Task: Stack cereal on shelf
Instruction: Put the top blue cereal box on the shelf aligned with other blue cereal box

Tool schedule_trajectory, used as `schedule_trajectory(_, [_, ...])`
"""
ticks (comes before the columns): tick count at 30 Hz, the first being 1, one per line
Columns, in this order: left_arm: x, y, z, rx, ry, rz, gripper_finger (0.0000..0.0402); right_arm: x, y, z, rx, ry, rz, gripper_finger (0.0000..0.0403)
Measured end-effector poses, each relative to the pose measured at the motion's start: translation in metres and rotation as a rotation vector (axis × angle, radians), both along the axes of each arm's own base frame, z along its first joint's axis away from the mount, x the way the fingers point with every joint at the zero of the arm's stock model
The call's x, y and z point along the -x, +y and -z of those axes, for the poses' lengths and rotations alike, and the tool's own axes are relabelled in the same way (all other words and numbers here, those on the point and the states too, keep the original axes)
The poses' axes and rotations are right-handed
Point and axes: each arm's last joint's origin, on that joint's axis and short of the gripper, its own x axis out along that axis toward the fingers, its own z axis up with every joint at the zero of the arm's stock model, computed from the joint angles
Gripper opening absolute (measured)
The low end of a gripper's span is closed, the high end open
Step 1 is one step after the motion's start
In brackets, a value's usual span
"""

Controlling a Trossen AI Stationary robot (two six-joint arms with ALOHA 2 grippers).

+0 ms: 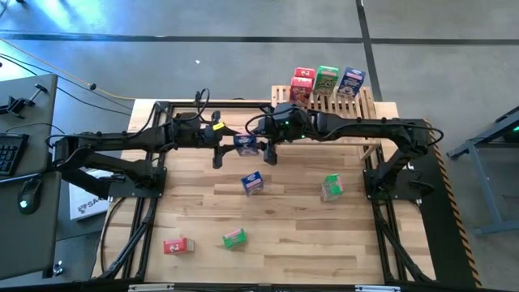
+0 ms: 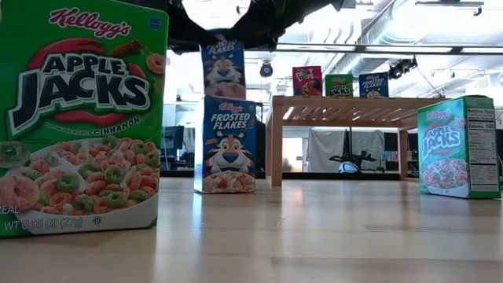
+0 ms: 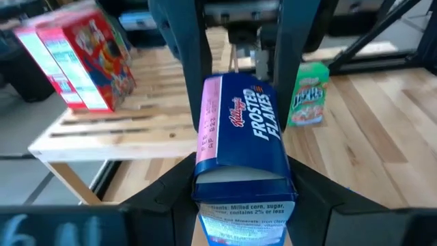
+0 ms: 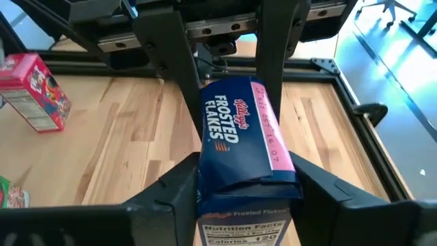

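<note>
held box: blue Frosted Flakes box [image 1: 246,144] up in the air mid-table, between both grippers, above another blue Frosted Flakes box [image 2: 229,145] standing on the planks
left gripper [image 3: 240,186]: fingers clamped on the held box's side faces, box end toward the wrist camera
right gripper [image 4: 244,183]: fingers pressed on the same box from the opposite side (looks like a handover, both gripping at once)
box long axis: running roughly up and down, the box held upright between the two wrists
shelf [image 1: 361,106]: at the far edge, right of centre, on the right arm's side; right arm clearly nearer to it
way to go: shelf lies beyond and to the right of the held box, so carry goes away from the left arm
on shelf already: red box [image 1: 302,85] (two reds side by side per left wrist view), green Apple Jacks box [image 1: 327,79], blue box [image 1: 351,81], upright in a row
still on table: green box [image 1: 332,187] right of centre, green box [image 1: 234,238] and red box [image 1: 177,245] near the front edge
step judged: handoff left to right, left should let go first; roughly half placed
risk: box pulled askew if both stay clamped
</note>
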Motion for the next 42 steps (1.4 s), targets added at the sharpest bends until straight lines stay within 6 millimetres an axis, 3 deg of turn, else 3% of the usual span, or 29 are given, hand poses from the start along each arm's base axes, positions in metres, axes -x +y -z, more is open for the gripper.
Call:
schedule_trajectory(8, [0.015,-0.005,-0.017,-0.004,-0.08,0.014,0.0157,0.002,-0.001,-0.011,0.012,-0.066,-0.035,0.0161])
schedule_trajectory(20, [0.014,-0.004,-0.017,0.014,-0.084,0.005,0.0159,0.003,-0.002,-0.012,-0.001,-0.072,-0.038,0.016])
schedule_trajectory(32, [0.022,-0.006,-0.023,0.056,-0.114,0.0,0.0247,0.005,-0.001,-0.012,0.007,-0.058,-0.042,0.016])
schedule_trajectory(36, [0.032,-0.009,-0.023,0.05,-0.133,0.011,0.025,0.026,-0.002,-0.033,0.048,-0.073,-0.04,0.016])
schedule_trajectory(42, [0.043,-0.01,-0.007,0.054,-0.121,0.035,0.025,0.086,-0.008,-0.073,0.102,-0.06,0.012,0.016])
